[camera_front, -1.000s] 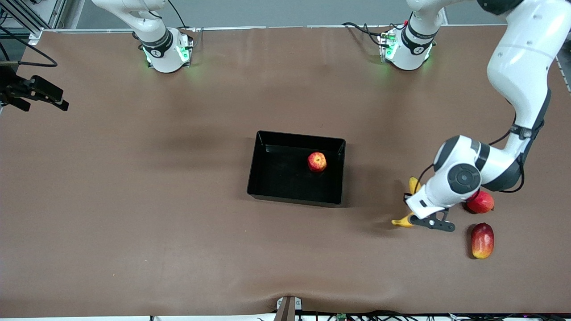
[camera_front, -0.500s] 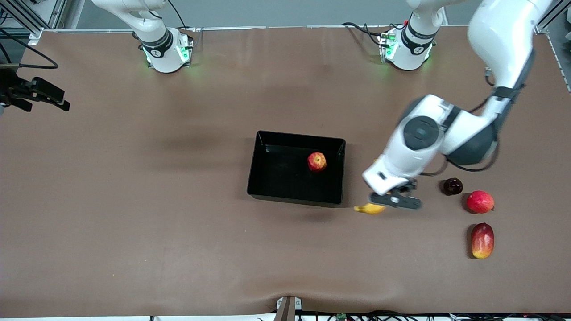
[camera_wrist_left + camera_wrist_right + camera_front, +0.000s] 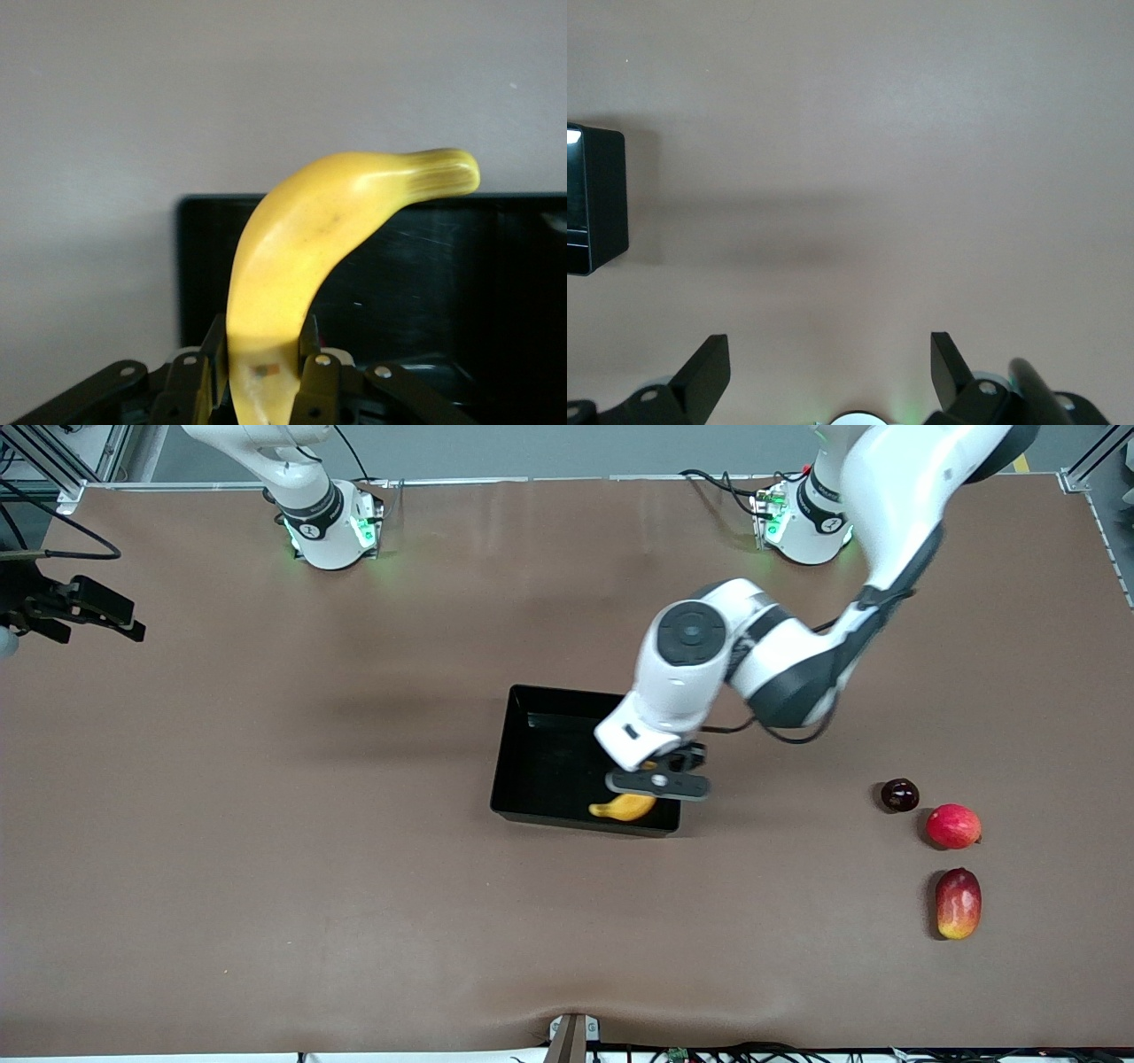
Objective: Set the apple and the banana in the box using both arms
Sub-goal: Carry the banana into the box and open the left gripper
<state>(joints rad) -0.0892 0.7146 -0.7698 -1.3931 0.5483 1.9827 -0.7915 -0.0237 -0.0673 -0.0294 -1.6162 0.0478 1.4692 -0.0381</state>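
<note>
In the front view, we have the left gripper (image 3: pixel 657 781) over the box (image 3: pixel 514 753), at the corner nearest the camera on the left arm's side. It is clamped on the banana (image 3: pixel 623 807), whose free end sticks out toward the right arm's end of the table, long axis roughly along the box's near wall. The apple is not visible here; the left arm's wrist covers that part of the box. 3 other fruits lie well apart toward the left arm's end: a dark plum (image 3: pixel 899 794), a pinkish-red fruit (image 3: pixel 953 825) and a mango (image 3: pixel 958 903).

In the left wrist view, we see the 2 fingers (image 3: pixel 199 376) pinching the banana (image 3: pixel 310 257) near 1 end, with the box's black floor (image 3: pixel 425 283) under it. The hand is still high and moving sideways, so we judge release is not yet due.

In the right wrist view, the right gripper (image 3: pixel 830 372) waits over bare table with its fingers spread wide and empty, a corner of the box (image 3: pixel 594 199) at the picture's edge.
</note>
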